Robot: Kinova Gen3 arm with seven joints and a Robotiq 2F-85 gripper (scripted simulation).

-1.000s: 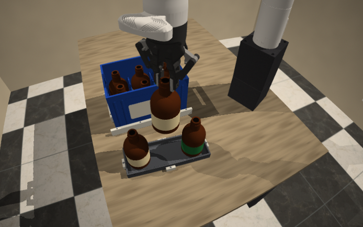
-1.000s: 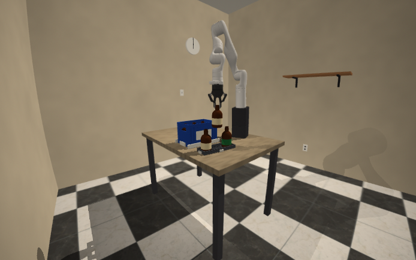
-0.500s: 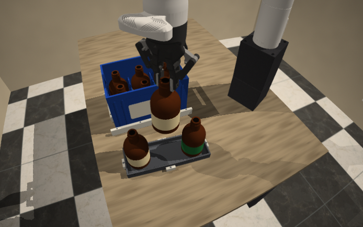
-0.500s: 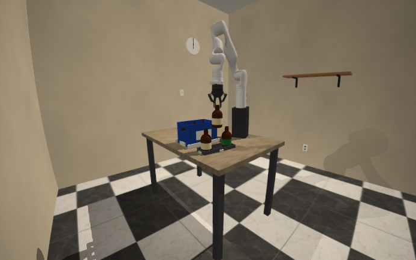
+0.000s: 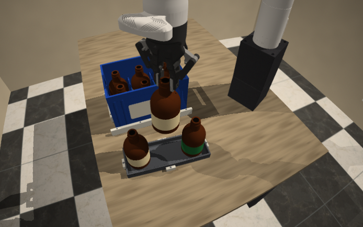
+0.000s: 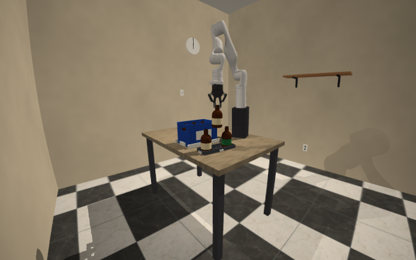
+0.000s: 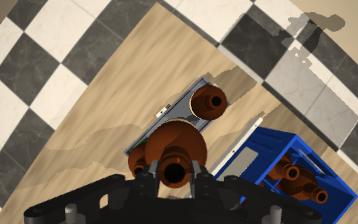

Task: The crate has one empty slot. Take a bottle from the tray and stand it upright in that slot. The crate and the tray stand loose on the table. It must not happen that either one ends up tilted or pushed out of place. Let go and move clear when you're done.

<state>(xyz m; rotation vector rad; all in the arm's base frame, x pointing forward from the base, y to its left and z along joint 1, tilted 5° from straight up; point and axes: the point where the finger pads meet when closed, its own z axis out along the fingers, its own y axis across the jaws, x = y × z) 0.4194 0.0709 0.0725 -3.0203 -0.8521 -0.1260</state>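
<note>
The gripper [image 5: 165, 75] is clamped on the neck of a brown bottle with a cream label [image 5: 165, 108], which hangs upright in the air at the centre of the top view. In that view the lifted bottle overlaps the front right corner of the blue crate [image 5: 126, 105] and sits above the gap between crate and tray. The exterior view shows its base clear of the tabletop [image 6: 255, 147] but lower than the crate's rim.

The crate stands in the upper middle of the top view and holds several brown bottles [image 5: 118, 83] in its left and centre slots; its right end is hidden behind the gripper. A pale strip [image 5: 126, 128] runs along the crate's front foot.

Below it in the frame lies the dark grey tray [image 5: 166, 163]. A second cream-labelled bottle [image 5: 136, 149] stands upright at its left end and a green-labelled bottle [image 5: 193, 137] upright at its right end; the stretch between them is bare.

In the wrist view the held bottle's open mouth [image 7: 174, 172] sits between the two fingers, with the crate at the lower right.
</note>
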